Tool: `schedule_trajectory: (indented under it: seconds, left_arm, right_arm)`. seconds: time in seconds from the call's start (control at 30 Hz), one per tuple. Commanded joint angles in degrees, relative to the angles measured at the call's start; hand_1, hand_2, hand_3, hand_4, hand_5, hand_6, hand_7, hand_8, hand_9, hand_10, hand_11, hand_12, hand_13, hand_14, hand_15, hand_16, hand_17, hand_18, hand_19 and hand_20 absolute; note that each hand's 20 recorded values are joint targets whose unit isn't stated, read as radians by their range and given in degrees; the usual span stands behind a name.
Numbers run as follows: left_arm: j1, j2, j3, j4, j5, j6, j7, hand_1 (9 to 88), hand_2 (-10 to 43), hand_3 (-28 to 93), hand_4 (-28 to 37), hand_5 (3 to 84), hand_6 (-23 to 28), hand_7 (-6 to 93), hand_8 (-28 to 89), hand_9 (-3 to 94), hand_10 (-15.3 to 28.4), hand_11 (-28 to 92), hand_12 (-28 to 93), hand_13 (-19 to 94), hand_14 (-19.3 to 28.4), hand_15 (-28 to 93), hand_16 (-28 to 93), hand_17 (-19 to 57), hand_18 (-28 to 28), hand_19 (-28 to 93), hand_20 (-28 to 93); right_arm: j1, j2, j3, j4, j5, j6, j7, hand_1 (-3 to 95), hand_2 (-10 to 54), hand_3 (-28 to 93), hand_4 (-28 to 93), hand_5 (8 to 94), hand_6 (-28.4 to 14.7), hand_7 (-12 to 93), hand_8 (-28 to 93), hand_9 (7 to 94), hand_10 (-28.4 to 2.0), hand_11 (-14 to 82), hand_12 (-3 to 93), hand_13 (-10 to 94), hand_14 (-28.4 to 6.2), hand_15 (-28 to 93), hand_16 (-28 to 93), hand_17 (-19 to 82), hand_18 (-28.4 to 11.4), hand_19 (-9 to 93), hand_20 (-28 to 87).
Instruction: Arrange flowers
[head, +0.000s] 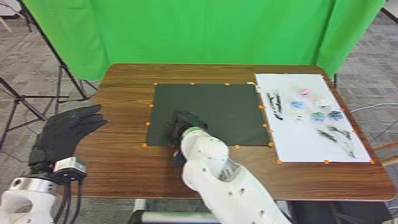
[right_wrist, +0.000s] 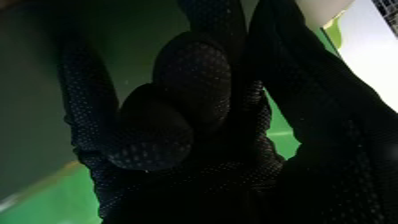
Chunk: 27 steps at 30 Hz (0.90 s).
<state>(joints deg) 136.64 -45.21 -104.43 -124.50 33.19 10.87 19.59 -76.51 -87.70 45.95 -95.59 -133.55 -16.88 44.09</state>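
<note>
Curtain (head: 204, 30) behind table (head: 124, 95), right hand (head: 188, 122) hiding some black mat (head: 222, 100), grip unclear, left hand (head: 64, 134) loosely extended

A green curtain (head: 222, 35) hangs behind the table (head: 124, 125) above grey flooring (head: 373, 50).

flowers (head: 305, 92): pink, blue | sheet (head: 298, 145): white | mat (head: 209, 100): dark | table (head: 124, 105): brown | curtain (head: 222, 30): green

Well to the right of the right hand (head: 186, 121) lie small loose flower heads in a scattered group, a pink one (head: 305, 92) among blue and cream ones, with slender dark stem-like pieces (head: 276, 105) between group and hand and thin leafy sprigs (head: 341, 139) slanting flat, closer to the robot.
</note>
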Motion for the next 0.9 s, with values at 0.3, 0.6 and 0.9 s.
schedule_trajectory:
  seconds: [0.3,0.6,0.9]
  left_arm:
    - [11.8,-3.50,-8.10,-3.86,-0.13,1.62,1.88,33.7,3.9,77,-14.1,54.4,14.9,16.3,-10,45.8,21.1,44,11,32,24.9,64,-13,-8.3,20.2,59,15]
    - [18.1,-5.18,-11.92,-6.21,3.77,3.74,1.76,33.3,2.9,78,-13.9,54.3,14.7,16.2,-10,45.7,21.2,44,11,32,25.0,63,-13,-8.4,20.2,59,15]
    - [19.0,-4.47,-12.14,-6.65,4.24,3.23,1.36,33.3,2.6,78,-13.9,54.3,14.7,15.9,-9,45.6,21.2,43,11,31,24.9,63,-13,-8.5,20.1,58,15]
  right_arm:
    - [11.5,14.6,-10.4,-4.5,-7.8,9.6,-1.8,34.8,-8.6,74,-21,82.5,-6.4,28,-8,78.8,-17.0,57.3,28.8,78,-12.6,78,27,34,-28.3,87,-13]
    - [10.2,31.1,-3.2,-18.1,2.6,5.8,-1.3,35.1,-6.2,74,-20,74.2,-8.8,23,-9,71.7,-20.6,54.0,26.7,72,-15.0,76,25,33,-28.4,87,-14]
    - [-9.3,43.5,18.9,-23.6,7.4,7.7,2.9,35.1,-5.2,75,-20,70.5,-10.3,21,-8,68.9,-22.4,46.6,23.2,70,-16.2,76,22,36,-28.4,91,-16]
